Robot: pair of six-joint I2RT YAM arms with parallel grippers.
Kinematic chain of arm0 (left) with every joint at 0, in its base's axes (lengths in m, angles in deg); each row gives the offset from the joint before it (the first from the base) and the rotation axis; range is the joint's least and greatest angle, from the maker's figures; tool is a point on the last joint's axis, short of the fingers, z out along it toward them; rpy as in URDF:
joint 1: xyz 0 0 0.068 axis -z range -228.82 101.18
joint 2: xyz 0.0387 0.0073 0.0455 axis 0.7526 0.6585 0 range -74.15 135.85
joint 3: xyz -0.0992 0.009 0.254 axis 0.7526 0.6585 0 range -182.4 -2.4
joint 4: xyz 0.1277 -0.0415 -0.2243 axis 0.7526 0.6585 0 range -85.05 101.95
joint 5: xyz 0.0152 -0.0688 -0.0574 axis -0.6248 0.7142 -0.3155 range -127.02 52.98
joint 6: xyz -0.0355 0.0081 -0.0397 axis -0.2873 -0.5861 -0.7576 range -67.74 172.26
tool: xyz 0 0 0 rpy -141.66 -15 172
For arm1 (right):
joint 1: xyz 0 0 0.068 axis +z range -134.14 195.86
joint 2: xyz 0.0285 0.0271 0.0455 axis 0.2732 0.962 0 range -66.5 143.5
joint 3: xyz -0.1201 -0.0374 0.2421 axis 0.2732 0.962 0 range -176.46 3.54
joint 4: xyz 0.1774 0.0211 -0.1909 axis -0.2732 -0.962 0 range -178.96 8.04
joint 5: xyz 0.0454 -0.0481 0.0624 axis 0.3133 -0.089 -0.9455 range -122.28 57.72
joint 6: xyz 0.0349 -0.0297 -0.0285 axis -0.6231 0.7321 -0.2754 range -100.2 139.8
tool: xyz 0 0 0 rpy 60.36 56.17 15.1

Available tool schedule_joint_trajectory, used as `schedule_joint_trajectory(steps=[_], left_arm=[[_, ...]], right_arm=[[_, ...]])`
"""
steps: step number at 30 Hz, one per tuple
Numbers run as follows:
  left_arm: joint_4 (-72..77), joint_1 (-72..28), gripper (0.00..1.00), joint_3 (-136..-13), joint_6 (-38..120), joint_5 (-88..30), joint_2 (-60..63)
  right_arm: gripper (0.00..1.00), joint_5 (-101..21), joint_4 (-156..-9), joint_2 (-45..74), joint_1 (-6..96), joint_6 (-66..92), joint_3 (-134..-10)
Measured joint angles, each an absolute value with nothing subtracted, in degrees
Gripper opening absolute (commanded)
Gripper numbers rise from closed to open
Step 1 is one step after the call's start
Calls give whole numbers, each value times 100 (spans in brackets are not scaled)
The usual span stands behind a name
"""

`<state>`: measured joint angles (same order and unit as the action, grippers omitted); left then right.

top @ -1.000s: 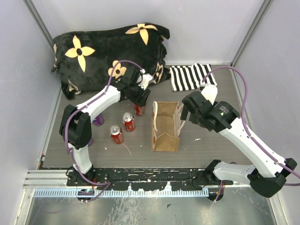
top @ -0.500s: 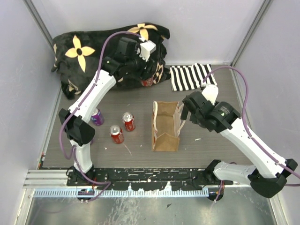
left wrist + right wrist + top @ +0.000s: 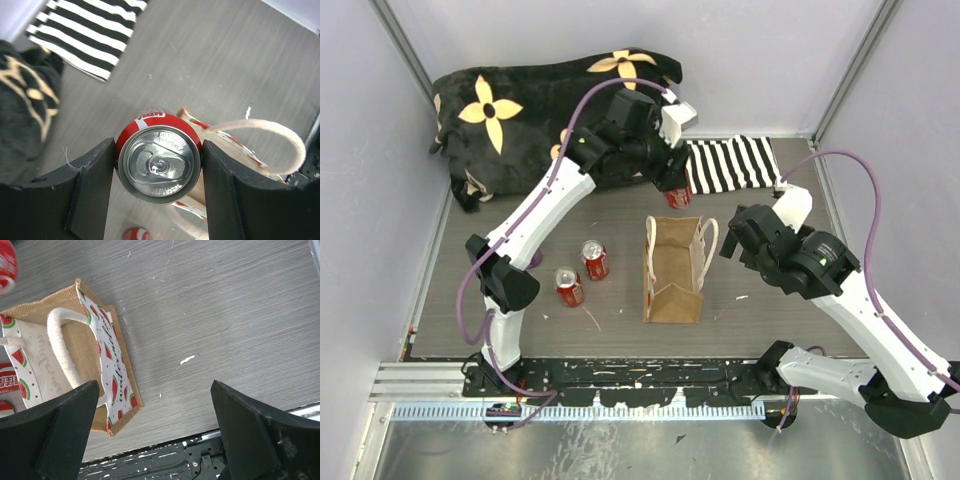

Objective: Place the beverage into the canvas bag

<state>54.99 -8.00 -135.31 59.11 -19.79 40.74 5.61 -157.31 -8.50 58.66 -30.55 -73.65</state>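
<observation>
My left gripper (image 3: 676, 192) is shut on a red drink can (image 3: 678, 197) and holds it in the air just past the far end of the canvas bag (image 3: 672, 275). In the left wrist view the can's silver top (image 3: 159, 160) sits between both black fingers (image 3: 92, 192), with the bag's cream handle (image 3: 280, 135) below and to the right. The tan-brown bag stands upright and open, with a watermelon-print lining (image 3: 112, 370). My right gripper (image 3: 728, 240) is open and empty, right of the bag; in its own view it (image 3: 155, 435) hangs over bare table.
Two red cans (image 3: 594, 260) (image 3: 568, 287) stand left of the bag. A black-and-white striped cloth (image 3: 730, 165) lies at the back right. A black flowered blanket (image 3: 510, 115) fills the back left. Walls close in on both sides.
My left arm has carried the red can up off the table, over by the blanket, then right to the bag's far end. My right gripper has drawn back from the bag's handle.
</observation>
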Motion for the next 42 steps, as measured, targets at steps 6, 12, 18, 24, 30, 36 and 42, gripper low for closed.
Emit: schedule_joint_trajectory(steps=[6,12,18,24,30,36,42], left_arm=[[5497,-474,0,-12912,5824,-1846,4056],[5385,-297,0,-12280,5813,-1846,3897],[5313,-199,0,-11994,5811,-1846,3702],[5280,-181,0,-11961,5806,-1870,3698],[5189,-144,0,-11832,5800,-1876,3669],[5099,-44,0,-11487,5798,-1894,3661],[4889,-17,0,-11279,5798,-2001,3661]], right_arm=[[100,646,-15878,-1088,5866,-3241,-7266],[100,668,-16007,-1182,5866,-3359,-7137],[100,666,-16070,-1235,5866,-3444,-7074],[100,666,-16094,-1263,5866,-3459,-7067],[100,666,-16092,-1261,5866,-3459,-7039],[100,664,-16094,-1263,5866,-3459,-7039],[100,666,-16140,-1263,5866,-3472,-7039]])
